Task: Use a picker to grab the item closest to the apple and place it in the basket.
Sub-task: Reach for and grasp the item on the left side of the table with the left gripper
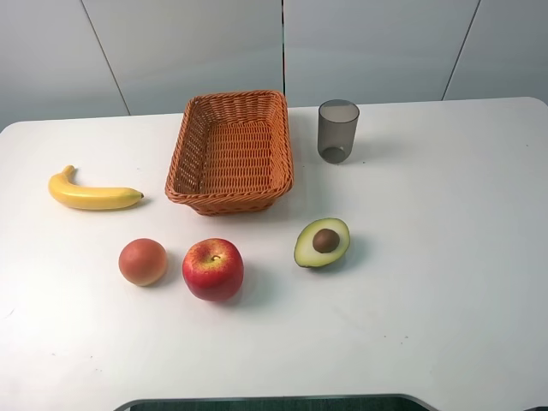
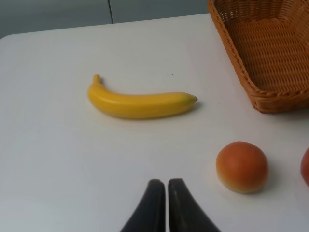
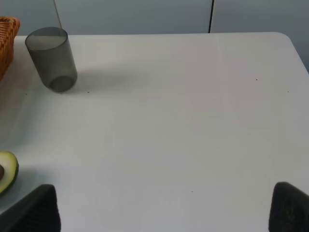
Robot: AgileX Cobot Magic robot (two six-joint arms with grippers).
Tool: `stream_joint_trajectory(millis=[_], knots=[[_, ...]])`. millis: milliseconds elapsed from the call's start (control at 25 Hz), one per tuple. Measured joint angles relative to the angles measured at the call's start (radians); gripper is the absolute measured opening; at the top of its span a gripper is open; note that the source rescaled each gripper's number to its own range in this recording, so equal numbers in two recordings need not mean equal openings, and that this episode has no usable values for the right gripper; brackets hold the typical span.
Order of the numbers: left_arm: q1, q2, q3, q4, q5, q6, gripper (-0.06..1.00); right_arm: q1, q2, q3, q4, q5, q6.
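Observation:
A red apple (image 1: pixel 213 269) lies on the white table near the front. Just to its left sits a round orange-pink fruit (image 1: pixel 143 261), the nearest thing to it; the left wrist view shows this fruit (image 2: pixel 242 166) with the apple's edge (image 2: pixel 305 166) beside it. An orange wicker basket (image 1: pixel 230 151) stands behind them, empty. My left gripper (image 2: pixel 166 186) is shut, its black fingertips touching, short of the fruit and holding nothing. My right gripper (image 3: pixel 164 200) is open, its fingers (image 3: pixel 36 208) far apart above bare table. Neither gripper shows in the exterior high view.
A yellow banana (image 1: pixel 91 194) lies at the left of the table. A halved avocado (image 1: pixel 323 242) rests right of the apple. A grey translucent cup (image 1: pixel 337 130) stands right of the basket.

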Motion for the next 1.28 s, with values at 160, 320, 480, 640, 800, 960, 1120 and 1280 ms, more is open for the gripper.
stream_joint_trajectory(millis=[160,320,480,640,800,960,1120,1280], knots=[[0.000,0.000,0.000,0.000,0.000,0.000,0.00,0.000,0.000,0.000,0.000,0.000,0.000],[0.000,0.000,0.000,0.000,0.000,0.000,0.00,0.000,0.000,0.000,0.000,0.000,0.000],[-0.022,0.000,0.000,0.000,0.000,0.000,0.00,0.000,0.000,0.000,0.000,0.000,0.000],[-0.045,0.000,0.000,-0.004,0.000,0.000,0.00,0.000,0.000,0.000,0.000,0.000,0.000],[-0.045,0.000,0.000,-0.008,0.000,0.000,0.00,0.000,0.000,0.000,0.000,0.000,0.000],[-0.045,0.000,0.000,-0.014,0.000,0.000,0.00,0.000,0.000,0.000,0.000,0.000,0.000],[-0.045,0.000,0.000,-0.021,0.000,0.000,0.15,0.000,0.000,0.000,0.000,0.000,0.000],[-0.045,0.000,0.000,-0.021,0.000,-0.002,0.83,0.000,0.000,0.000,0.000,0.000,0.000]])
